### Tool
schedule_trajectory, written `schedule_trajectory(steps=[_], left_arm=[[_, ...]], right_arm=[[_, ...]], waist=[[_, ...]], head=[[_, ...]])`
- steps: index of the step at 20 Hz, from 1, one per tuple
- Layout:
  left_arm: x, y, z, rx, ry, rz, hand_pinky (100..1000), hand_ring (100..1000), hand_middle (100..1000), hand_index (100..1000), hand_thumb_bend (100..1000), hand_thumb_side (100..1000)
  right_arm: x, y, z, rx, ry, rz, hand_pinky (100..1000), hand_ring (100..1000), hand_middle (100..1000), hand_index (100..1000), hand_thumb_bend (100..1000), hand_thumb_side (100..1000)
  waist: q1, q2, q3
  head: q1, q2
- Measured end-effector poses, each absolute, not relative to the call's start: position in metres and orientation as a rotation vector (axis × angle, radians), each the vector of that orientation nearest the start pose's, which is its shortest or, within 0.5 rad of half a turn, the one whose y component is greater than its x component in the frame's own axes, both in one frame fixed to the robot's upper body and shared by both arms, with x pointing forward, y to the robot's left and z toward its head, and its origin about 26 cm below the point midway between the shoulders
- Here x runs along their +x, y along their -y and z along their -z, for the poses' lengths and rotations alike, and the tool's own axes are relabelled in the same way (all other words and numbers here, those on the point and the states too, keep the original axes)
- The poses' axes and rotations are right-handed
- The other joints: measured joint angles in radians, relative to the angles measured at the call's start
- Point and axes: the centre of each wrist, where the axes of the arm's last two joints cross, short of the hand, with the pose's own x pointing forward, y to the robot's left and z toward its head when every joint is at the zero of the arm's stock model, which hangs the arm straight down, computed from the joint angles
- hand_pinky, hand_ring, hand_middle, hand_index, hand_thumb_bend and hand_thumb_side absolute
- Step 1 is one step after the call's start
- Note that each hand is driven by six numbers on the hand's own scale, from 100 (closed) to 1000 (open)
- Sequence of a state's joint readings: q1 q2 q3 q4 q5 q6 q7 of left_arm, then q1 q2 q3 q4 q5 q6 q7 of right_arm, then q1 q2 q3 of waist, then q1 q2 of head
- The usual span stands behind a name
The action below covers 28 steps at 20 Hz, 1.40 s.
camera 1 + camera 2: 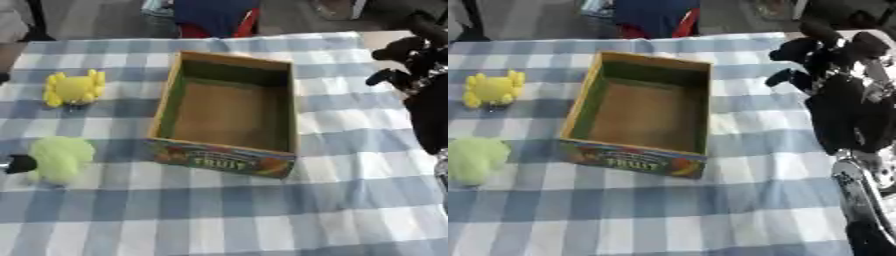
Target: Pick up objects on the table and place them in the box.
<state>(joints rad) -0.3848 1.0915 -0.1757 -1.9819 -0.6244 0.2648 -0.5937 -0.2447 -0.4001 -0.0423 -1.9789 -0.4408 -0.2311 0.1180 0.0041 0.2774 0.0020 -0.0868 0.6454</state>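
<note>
The box (226, 112) is sitting open-topped in the middle of the frame on the bench (262, 215), which is wearing a blue and white checked cloth. Its printed front wall is facing the lower edge, and its brown floor is showing bare, so nothing appears to have gone in yet.

Two things are waiting to its left. A yellow toy (74, 88) with stubby knobs round its edge is lying at the upper left, well apart from the box wall. A pale green fuzzy object (59, 157) is lying at the lower left, near the box's front corner but not touching it. A small dark tip (19, 163) is showing at the left edge just beside the green object; it may be part of the left robot hand, but too little is showing to tell, so that hand's state cannot be judged.

The right robot hand (820, 62) is hanging at the upper right of the frame, above the bench and clear of the box. Its fingers are spread apart and nothing is showing between them, so it is open and empty. Placed there, it is leaving the box mouth unobstructed, which would suit a drop from the left side.

Both objects are lying on the left, so the left arm looks the likelier one for the next pick.
</note>
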Motion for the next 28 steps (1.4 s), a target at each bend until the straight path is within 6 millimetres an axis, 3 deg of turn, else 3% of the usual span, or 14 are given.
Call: schedule_trajectory(steps=[18, 28], left_arm=[[0.331, -0.317, -0.255, 0.986, 1.055, 1.574, 554, 883, 859, 991, 897, 785], [0.344, -0.321, -0.237, 0.933, 0.966, 1.612, 534, 875, 855, 963, 906, 758]], right_arm=[[0.296, 0.286, -0.189, 0.290, 2.384, -0.317, 549, 735, 657, 846, 100, 1000], [0.296, 0.286, -0.189, 0.277, 2.378, -0.330, 548, 737, 656, 845, 100, 1000]], waist=[[0.005, 0.020, -0.015], [0.006, 0.031, -0.020]], head=[[0.015, -0.018], [0.020, -0.024]])
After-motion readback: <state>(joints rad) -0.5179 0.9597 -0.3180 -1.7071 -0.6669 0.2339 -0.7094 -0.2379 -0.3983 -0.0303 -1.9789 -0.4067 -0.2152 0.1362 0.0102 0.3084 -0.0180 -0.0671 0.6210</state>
